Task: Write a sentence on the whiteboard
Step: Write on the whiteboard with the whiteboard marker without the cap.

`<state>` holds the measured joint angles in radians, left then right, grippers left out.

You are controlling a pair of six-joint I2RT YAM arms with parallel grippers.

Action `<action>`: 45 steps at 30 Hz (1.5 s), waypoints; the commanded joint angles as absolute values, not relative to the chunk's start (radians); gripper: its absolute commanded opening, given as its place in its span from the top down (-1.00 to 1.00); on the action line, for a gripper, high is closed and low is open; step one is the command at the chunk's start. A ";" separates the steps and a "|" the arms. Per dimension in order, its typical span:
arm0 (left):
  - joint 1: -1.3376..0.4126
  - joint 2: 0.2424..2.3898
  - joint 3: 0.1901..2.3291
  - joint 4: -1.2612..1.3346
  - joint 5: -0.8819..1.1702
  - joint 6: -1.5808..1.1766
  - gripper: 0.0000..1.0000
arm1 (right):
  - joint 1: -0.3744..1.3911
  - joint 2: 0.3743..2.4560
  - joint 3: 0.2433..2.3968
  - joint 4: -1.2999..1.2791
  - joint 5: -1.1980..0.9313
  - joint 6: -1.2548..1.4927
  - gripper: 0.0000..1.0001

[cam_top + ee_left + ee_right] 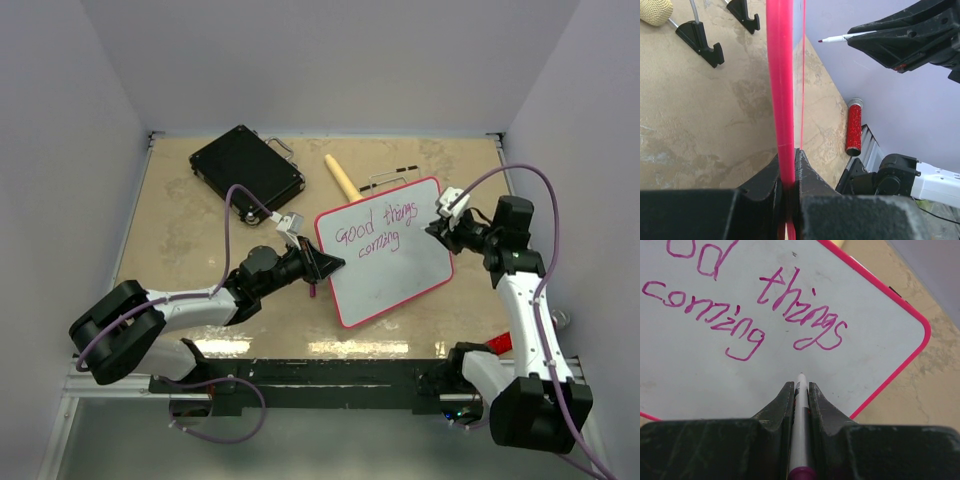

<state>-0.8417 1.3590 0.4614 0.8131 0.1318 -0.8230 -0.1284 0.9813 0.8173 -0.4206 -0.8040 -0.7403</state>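
Note:
The whiteboard (400, 285), white with a pink rim, lies tilted mid-table. My left gripper (326, 265) is shut on its left edge. In the left wrist view the pink rim (781, 75) runs straight up from between the jaws of the left gripper (790, 159). The sentence (372, 232) reads "Good things coming" in pink-purple, in two lines (745, 310). My right gripper (437, 228) is shut on a white marker (800, 390) at the board's right side. The marker tip (821, 40) points at the board below "things", a short gap off its surface.
A black hard case (247, 165) lies at the back left. A yellowish handle (342, 178) and black wire stands (700, 37) sit behind the board. A red glitter tube (855, 127) lies near the right arm's base. A small purple piece (313, 291) rests under the left gripper.

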 commanded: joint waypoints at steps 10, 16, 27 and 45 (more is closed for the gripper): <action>-0.841 1.361 0.477 0.873 0.193 -0.816 1.00 | -0.144 0.996 0.752 -0.399 -0.911 -0.851 1.00; -0.842 1.371 0.482 0.879 0.209 -0.813 1.00 | -0.146 0.996 0.739 -0.383 -0.917 -0.828 1.00; -0.841 1.371 0.476 0.887 0.204 -0.818 1.00 | -0.146 0.968 0.719 -0.330 -0.887 -0.778 1.00; -0.839 1.391 0.477 0.900 0.213 -0.819 1.00 | -0.147 1.006 0.718 -0.270 -0.842 -0.723 1.00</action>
<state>-0.8379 1.3792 0.4614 0.8326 0.1612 -0.8326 -0.1444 0.9970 0.7174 -0.3183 -0.8509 -0.7403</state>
